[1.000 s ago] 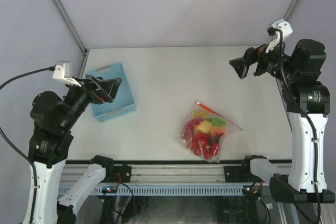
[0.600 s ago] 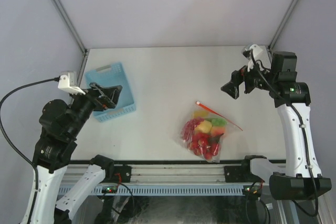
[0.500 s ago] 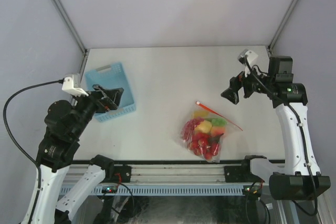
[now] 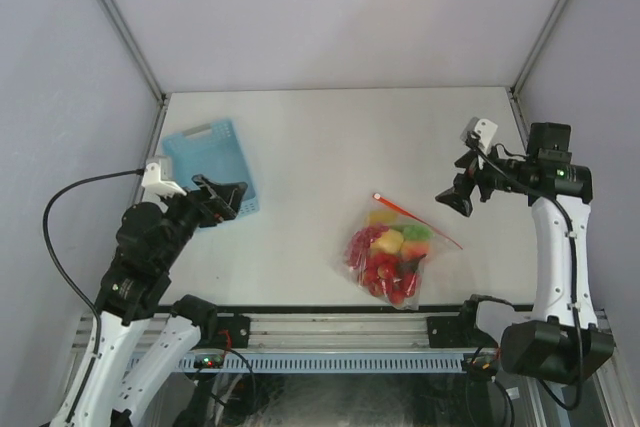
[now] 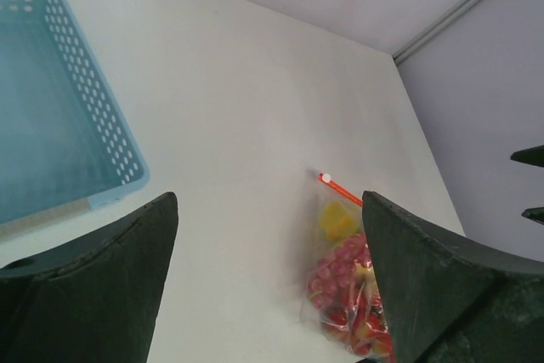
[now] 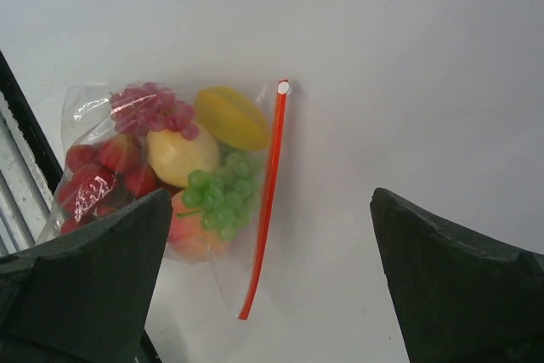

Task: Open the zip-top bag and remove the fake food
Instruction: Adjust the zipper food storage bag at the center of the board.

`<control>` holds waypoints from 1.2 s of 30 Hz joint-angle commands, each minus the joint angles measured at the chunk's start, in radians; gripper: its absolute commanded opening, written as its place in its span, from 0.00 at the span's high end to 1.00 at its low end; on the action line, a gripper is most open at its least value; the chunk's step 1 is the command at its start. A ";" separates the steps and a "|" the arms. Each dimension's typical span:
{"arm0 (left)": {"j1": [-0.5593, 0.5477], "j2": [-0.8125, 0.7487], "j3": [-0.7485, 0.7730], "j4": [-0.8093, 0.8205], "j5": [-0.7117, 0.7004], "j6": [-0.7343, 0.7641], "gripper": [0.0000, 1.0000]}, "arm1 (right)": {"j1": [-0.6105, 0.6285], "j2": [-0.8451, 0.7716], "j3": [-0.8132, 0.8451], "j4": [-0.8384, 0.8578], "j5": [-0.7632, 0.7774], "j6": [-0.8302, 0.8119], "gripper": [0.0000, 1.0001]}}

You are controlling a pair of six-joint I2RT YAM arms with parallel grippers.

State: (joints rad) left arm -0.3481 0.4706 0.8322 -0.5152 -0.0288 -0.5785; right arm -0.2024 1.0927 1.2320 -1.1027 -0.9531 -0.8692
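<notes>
The zip-top bag [image 4: 392, 250] lies flat on the white table near its front edge, right of centre, with its red-orange zip strip [image 4: 418, 220] along the far right side. The fake food [image 4: 388, 259] is inside it: red pieces, purple and green grapes, yellow fruits. In the right wrist view the bag [image 6: 161, 167] and strip [image 6: 269, 184] lie well below my open right gripper [image 6: 270, 197] [image 4: 452, 197], which hovers right of the bag. My left gripper [image 4: 226, 199] is open and empty, well left of the bag [image 5: 347, 282], its fingers [image 5: 102, 278] framing bare table.
A light-blue slotted basket [image 4: 212, 169] stands at the left, just behind my left gripper, and shows empty in the left wrist view [image 5: 51, 116]. Grey walls close in the table at the back and sides. A silver-grey rail runs along the near edge [image 4: 330, 309].
The right arm has swung down and forward, its gripper still high above the table. The left arm has lowered. The bag has not moved.
</notes>
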 commanded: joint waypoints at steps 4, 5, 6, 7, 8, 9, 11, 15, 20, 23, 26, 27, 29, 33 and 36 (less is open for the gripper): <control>-0.082 0.067 -0.055 0.157 0.010 -0.064 0.11 | -0.029 0.119 0.003 -0.154 -0.222 -0.261 0.03; -0.116 0.095 -0.055 0.177 -0.005 -0.053 0.11 | -0.029 0.132 0.003 -0.175 -0.242 -0.268 0.05; -0.152 0.128 -0.053 0.200 -0.021 -0.038 0.11 | -0.027 0.143 -0.022 -0.206 -0.249 -0.300 0.05; -0.182 0.163 -0.048 0.223 -0.040 -0.019 0.11 | -0.023 0.153 -0.037 -0.237 -0.243 -0.336 0.05; -0.205 0.197 -0.041 0.246 -0.054 -0.003 0.11 | -0.015 0.160 -0.051 -0.252 -0.226 -0.358 0.06; -0.220 0.229 -0.035 0.269 -0.063 0.009 0.11 | -0.007 0.166 -0.069 -0.260 -0.208 -0.375 0.06; -0.234 0.285 -0.034 0.320 -0.054 0.018 0.11 | 0.002 0.182 -0.107 -0.312 -0.182 -0.465 0.06; -0.242 0.350 -0.046 0.373 -0.027 0.049 0.11 | -0.002 0.232 -0.171 -0.336 -0.151 -0.603 0.06; -0.244 0.359 -0.061 0.403 -0.016 0.086 0.11 | -0.001 0.296 -0.167 -0.120 -0.114 -0.326 0.08; -0.245 0.360 -0.094 0.436 0.008 0.102 0.10 | 0.046 0.342 -0.168 -0.030 -0.068 -0.174 0.12; -0.244 0.356 -0.137 0.450 0.024 0.117 0.11 | 0.093 0.406 -0.169 -0.041 -0.046 -0.156 0.18; -0.245 0.349 -0.155 0.455 0.025 0.111 0.12 | 0.106 0.421 -0.170 -0.038 -0.038 -0.142 0.21; -0.248 0.327 -0.188 0.477 0.027 0.079 0.14 | 0.130 0.445 -0.171 -0.010 -0.010 -0.081 0.25; -0.261 0.300 -0.192 0.483 0.045 0.047 0.16 | 0.185 0.464 -0.175 0.037 0.045 0.001 0.26; -0.270 0.317 -0.180 0.483 0.069 0.010 0.19 | 0.228 0.485 -0.175 0.043 0.055 0.030 0.34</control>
State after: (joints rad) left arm -0.6033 0.7979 0.6342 -0.1059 -0.0036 -0.5213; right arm -0.0204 1.5684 1.0523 -1.1061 -0.9276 -0.9295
